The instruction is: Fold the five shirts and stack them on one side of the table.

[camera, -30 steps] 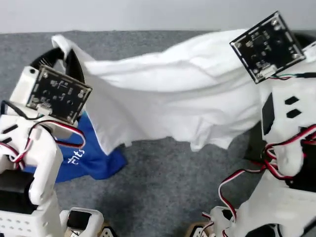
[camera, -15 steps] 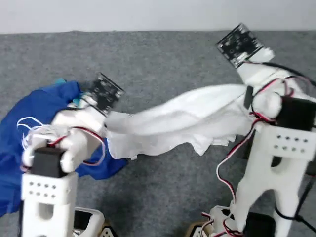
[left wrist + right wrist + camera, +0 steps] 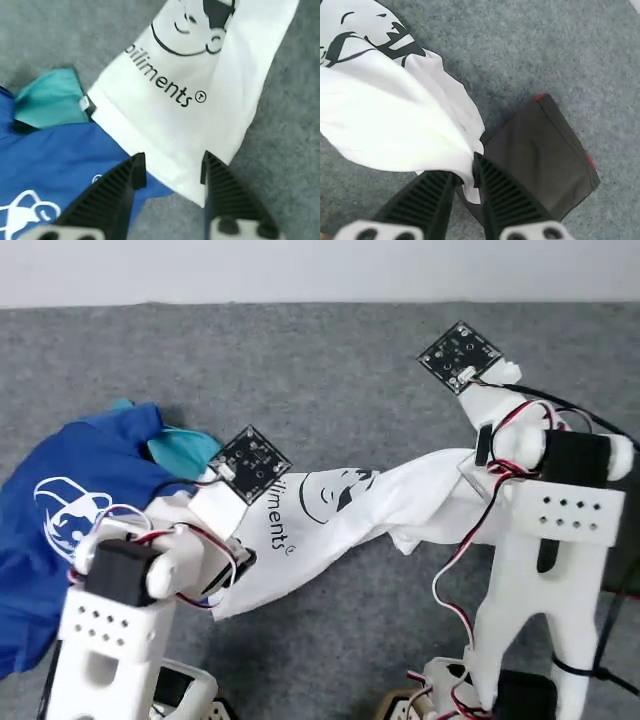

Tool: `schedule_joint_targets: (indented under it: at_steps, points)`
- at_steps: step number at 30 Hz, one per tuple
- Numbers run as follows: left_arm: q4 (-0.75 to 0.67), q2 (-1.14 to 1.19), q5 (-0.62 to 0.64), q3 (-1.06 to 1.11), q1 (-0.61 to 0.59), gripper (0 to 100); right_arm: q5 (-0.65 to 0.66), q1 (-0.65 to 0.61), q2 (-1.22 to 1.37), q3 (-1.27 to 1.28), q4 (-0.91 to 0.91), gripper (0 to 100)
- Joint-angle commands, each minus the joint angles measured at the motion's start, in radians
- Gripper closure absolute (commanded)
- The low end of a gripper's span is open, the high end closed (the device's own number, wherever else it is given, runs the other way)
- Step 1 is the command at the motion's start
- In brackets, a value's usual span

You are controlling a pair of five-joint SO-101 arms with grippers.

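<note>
The white shirt [image 3: 350, 515] lay stretched in a crumpled band across the middle of the grey counter [image 3: 350, 370]. It ran from the near-left area up toward the right side, with its black drawn face and a line of lettering turned upward.

The left end effector [image 3: 172, 159] stood with its jaws well apart. It straddled the hemmed edge of the white shirt [image 3: 200, 75] without pinching it. The cloth there lay flat on the counter and overlapped the blue shirt [image 3: 60, 160].

The right end effector [image 3: 468, 172] had its jaws pressed together on a bunched fold of the white shirt [image 3: 385, 115], and the cloth spread away from that grip. Just beside the closed jaws lay a dark garment [image 3: 540, 150], folded flat on the counter. The white cloth touched its nearest corner.

In the high view the blue shirt [image 3: 70, 510] lay heaped and unfolded along the left edge of the counter, with a white printed mark showing. A teal garment [image 3: 185, 450] lay against its far side, partly tucked beneath it, close to the white shirt's hem [image 3: 47, 102].

The left arm [image 3: 150, 570] stood over the near-left end of the white shirt, and the right arm [image 3: 545, 510] over its right end.
</note>
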Motion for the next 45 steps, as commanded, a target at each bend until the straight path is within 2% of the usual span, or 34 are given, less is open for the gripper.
schedule_joint_targets:
  at_steps: [1,6,11,16,23,32,37,41,45]
  points:
    - [0.052,-0.012,-0.028,-0.076,-0.005,81,0.003,0.013,-0.013,-0.008,-0.004,98.8]
    - [0.058,-0.009,-0.092,0.044,0.006,81,0.003,0.013,-0.012,-0.008,-0.004,98.8]
    - [-0.025,0.071,-0.141,0.234,0.017,81,-0.031,0.013,-0.013,-0.008,-0.001,98.8]
    - [-0.092,0.189,-0.183,0.237,0.029,81,-0.032,0.012,-0.013,-0.008,0.007,98.8]
    - [-0.117,0.379,-0.184,0.228,0.035,76,-0.032,0.012,-0.013,-0.008,0.007,98.8]
    - [-0.21,0.486,-0.183,0.251,0.032,76,-0.032,0.013,-0.013,-0.008,0.007,98.8]
    - [-0.299,0.514,-0.184,0.3,0.028,84,-0.032,0.013,-0.013,-0.008,0.007,98.8]
    - [-0.305,0.506,-0.184,0.311,0.028,89,-0.032,0.013,-0.013,-0.008,0.007,98.8]
    - [-0.302,0.506,-0.184,0.286,0.028,98,-0.032,0.013,-0.013,-0.008,0.002,98.8]
